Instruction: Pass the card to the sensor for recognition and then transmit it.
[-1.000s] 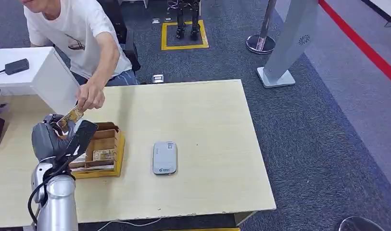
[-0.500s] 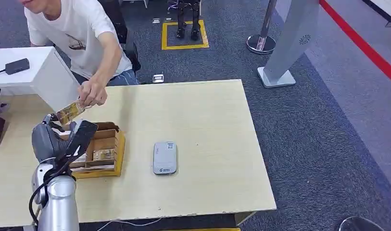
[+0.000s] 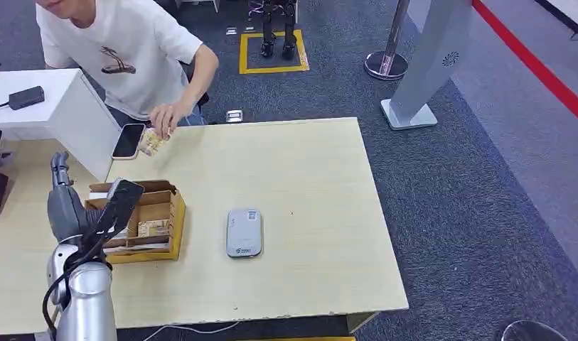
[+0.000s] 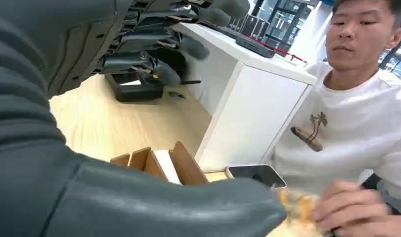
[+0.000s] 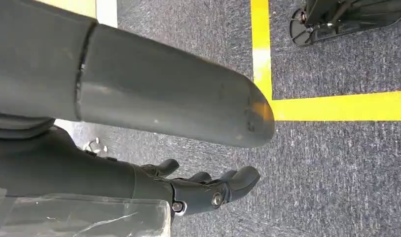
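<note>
Person's hand [image 3: 163, 117] holds card [image 3: 150, 141] beside phone [image 3: 128, 141]; left hand [image 3: 67, 199] fingers spread, empty, over wooden box [image 3: 152, 220]; sensor [image 3: 243, 232] on pale surface [image 3: 307, 213]; right hand [image 5: 208, 190] fingers loosely open, empty, above carpet.

card [image 3: 150, 142]: taken from left hand by person's hand [image 3: 165, 118], now at tabletop's [image 3: 300, 185] far edge | left hand [image 3: 65, 202]: empty, fingers now spread

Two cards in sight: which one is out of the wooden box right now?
The patterned orange card in the person's hand, near the table's far edge. The other card lies inside the wooden box.
</note>
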Available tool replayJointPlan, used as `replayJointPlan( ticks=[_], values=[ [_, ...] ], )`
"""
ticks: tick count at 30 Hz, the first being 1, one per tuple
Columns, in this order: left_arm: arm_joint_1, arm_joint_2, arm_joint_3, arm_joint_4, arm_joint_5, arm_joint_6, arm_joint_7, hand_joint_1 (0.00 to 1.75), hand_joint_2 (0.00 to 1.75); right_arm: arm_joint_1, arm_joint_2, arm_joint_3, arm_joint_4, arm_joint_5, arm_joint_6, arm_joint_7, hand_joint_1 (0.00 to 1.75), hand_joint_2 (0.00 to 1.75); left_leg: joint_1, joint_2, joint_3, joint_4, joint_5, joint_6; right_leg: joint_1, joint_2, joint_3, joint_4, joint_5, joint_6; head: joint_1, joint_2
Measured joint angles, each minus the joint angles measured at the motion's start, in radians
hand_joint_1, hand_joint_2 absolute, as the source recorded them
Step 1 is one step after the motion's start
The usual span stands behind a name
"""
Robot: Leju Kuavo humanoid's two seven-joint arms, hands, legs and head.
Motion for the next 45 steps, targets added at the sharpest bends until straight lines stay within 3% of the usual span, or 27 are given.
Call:
replayJointPlan(
  ticks=[10,11,18,25,32,45],
  values=[
    [0.016,-0.010,-0.030,-0.014,-0.002,-0.004,0.000,0.00,0.00,0.000,0.000,0.000,0.000,-0.003,0.000,-0.002,0.00,0.00,0.000,0.000,0.000,0.000,0.000,0.000,0.000,0.000,0.000,0.000,0.000,0.000,0.000,0.000],
    [0.020,-0.011,-0.035,-0.019,-0.003,-0.006,0.000,0.00,1.75,0.000,0.000,0.000,0.000,-0.006,0.000,-0.002,0.00,0.00,0.000,0.000,0.000,0.000,0.000,0.000,0.000,0.000,0.000,0.000,0.000,0.000,0.000,0.000],
    [0.040,-0.011,-0.076,-0.040,-0.074,-0.010,0.011,0.00,1.75,0.000,0.000,0.000,0.000,-0.015,-0.002,-0.002,0.00,0.00,0.000,0.000,0.000,0.000,0.000,0.000,0.000,0.000,0.000,0.000,0.000,0.000,0.000,0.000],
    [0.090,0.015,-0.252,-0.080,-0.155,-0.030,0.043,0.00,1.75,0.000,0.000,-0.008,0.000,-0.027,-0.004,0.000,0.00,0.00,0.000,0.000,0.000,0.000,0.000,0.000,0.000,0.000,0.000,0.000,0.000,0.000,0.000,0.000],
    [0.111,0.102,-0.442,-0.090,-0.205,-0.053,0.081,0.00,1.75,0.000,0.000,-0.018,0.000,-0.036,-0.021,0.000,0.00,0.00,0.000,0.000,0.000,0.000,0.000,0.000,0.000,0.000,0.000,0.000,0.000,0.000,0.000,0.000],
    [0.118,0.243,-0.623,-0.059,-0.285,-0.067,0.116,0.00,1.75,0.000,0.000,-0.034,0.000,-0.053,-0.021,0.001,0.00,0.00,0.000,0.000,0.000,0.000,0.000,0.000,0.000,0.000,0.000,0.000,0.000,0.000,0.000,0.000]
  ],
)
